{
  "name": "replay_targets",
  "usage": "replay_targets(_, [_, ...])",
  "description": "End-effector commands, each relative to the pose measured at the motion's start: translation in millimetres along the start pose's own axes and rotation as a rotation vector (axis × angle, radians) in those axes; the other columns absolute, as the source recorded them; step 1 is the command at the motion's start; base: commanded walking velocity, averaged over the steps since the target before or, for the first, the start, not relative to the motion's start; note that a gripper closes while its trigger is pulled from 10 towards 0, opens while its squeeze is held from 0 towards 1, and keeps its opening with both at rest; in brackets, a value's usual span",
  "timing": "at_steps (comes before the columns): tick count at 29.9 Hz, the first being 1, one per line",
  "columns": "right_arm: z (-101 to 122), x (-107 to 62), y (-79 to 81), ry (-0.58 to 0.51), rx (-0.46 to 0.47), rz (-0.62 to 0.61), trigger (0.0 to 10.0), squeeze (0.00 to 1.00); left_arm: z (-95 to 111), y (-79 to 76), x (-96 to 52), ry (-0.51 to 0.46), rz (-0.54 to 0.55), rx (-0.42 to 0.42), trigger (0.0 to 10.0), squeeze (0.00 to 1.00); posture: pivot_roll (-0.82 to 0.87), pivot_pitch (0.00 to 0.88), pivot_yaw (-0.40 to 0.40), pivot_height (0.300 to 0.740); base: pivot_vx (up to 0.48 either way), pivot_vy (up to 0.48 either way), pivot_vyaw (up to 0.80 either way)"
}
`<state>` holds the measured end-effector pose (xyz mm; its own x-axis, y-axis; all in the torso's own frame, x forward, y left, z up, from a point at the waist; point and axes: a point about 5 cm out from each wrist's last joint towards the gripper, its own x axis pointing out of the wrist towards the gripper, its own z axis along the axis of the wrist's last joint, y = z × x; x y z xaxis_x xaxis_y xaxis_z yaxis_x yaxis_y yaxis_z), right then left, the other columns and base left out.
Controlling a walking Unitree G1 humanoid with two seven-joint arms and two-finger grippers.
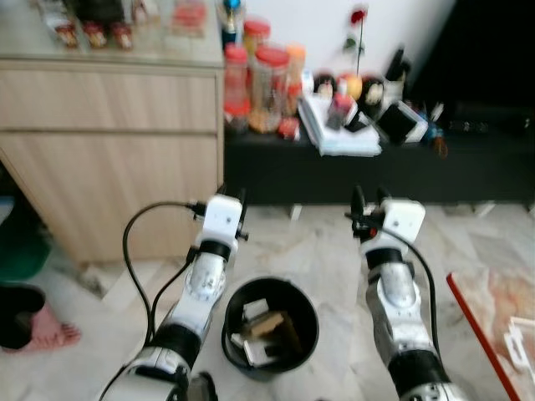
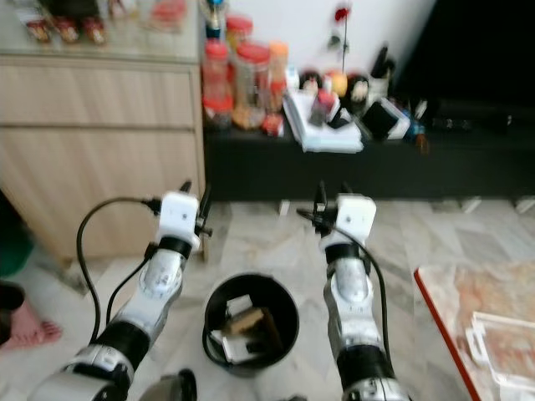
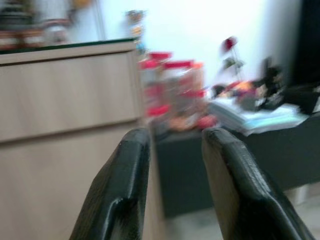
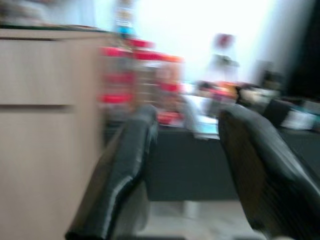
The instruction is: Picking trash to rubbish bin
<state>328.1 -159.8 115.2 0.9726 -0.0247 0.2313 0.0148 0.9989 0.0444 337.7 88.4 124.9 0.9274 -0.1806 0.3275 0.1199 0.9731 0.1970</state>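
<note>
From where I stand nothing can be read. The red-lidded jars [image 1: 269,88] on the low black shelf [image 1: 351,171] carry labels, but they are too blurred to make out, and the stack of papers [image 1: 338,134] beside them shows no legible print. The scraps in the black bin [image 1: 270,327] bear no readable marks.

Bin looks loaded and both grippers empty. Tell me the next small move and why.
Probably turn to search the floor for more trash: the black bin already holds scraps, and the left gripper and right gripper are open, raised and holding nothing.
</note>
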Motion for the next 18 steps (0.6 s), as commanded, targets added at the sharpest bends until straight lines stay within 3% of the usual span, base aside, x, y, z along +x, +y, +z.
replay_targets(1, [-2.8,-2.7,-1.2,0.011,0.005,-0.001,10.0,0.0,-1.9,-0.4,-1.8,0.012,0.001,-0.007,10.0,0.0,0.14,0.065,-0.103,0.74,0.0,0.0,0.0])
replay_targets(14, [-3.5,-3.4,0.1,0.015,0.005,0.008,10.0,0.0,-2.0,-0.9,-2.4,0.015,0.001,-0.016,10.0,0.0,0.14,0.069,-0.104,0.74,0.0,0.0,0.0])
replay_targets(18, [-3.6,-3.8,0.5,0.015,0.007,0.01,10.0,0.0,-1.8,-1.7,-2.4,0.014,-0.002,-0.021,10.0,0.0,0.14,0.07,-0.104,0.74,-0.193,0.0,0.0])
